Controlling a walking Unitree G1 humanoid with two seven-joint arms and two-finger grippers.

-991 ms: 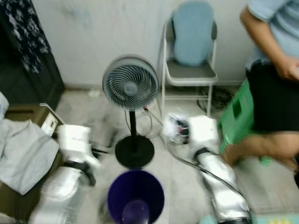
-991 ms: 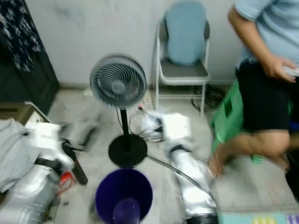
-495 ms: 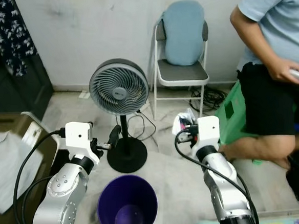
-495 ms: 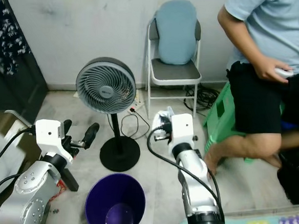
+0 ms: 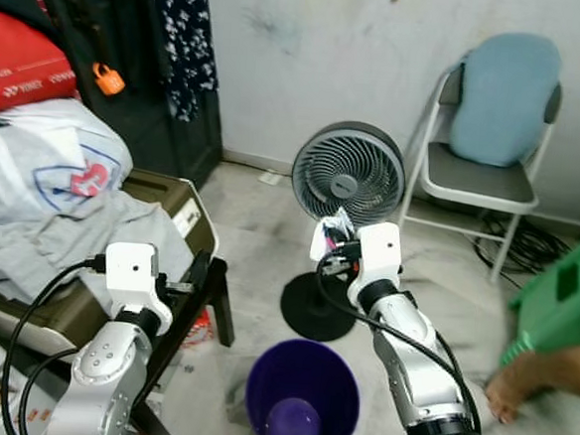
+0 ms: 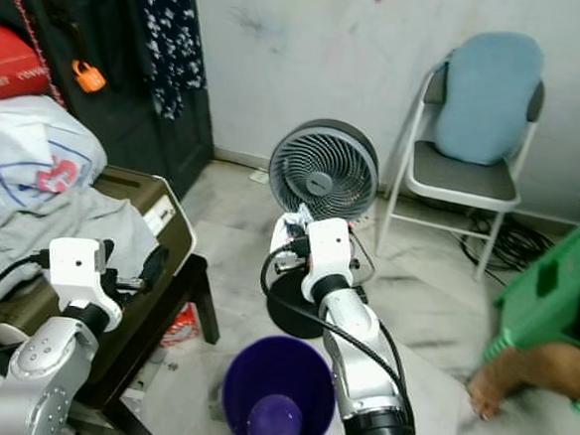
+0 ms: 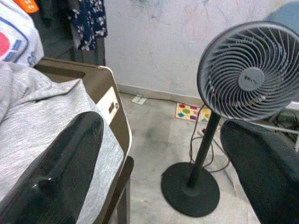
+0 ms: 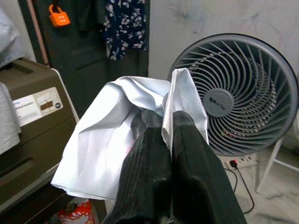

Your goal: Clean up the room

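A purple bin (image 5: 302,398) stands on the floor between my two arms. My right gripper (image 8: 170,121) is shut on a crumpled white plastic wrapper (image 8: 112,140). It holds the wrapper (image 5: 329,232) up in front of the standing fan (image 5: 349,174), above and just behind the bin. My left gripper (image 7: 163,154) is open with nothing between its fingers (image 7: 60,172). It hangs beside the brown cabinet (image 5: 176,205), left of the bin.
Grey clothes (image 5: 50,231) and a white bag (image 5: 45,156) lie piled on the brown cabinet at the left. A folding chair with a blue cushion (image 5: 501,113) stands at the back right. A green stool (image 5: 563,301) and a person's foot (image 5: 533,379) are at the right. A red packet (image 5: 198,331) lies under the cabinet.
The camera has swung left: the person is mostly out of frame, and the cabinet, clothes and dark wardrobe have come in. My right gripper still holds the wrapper.
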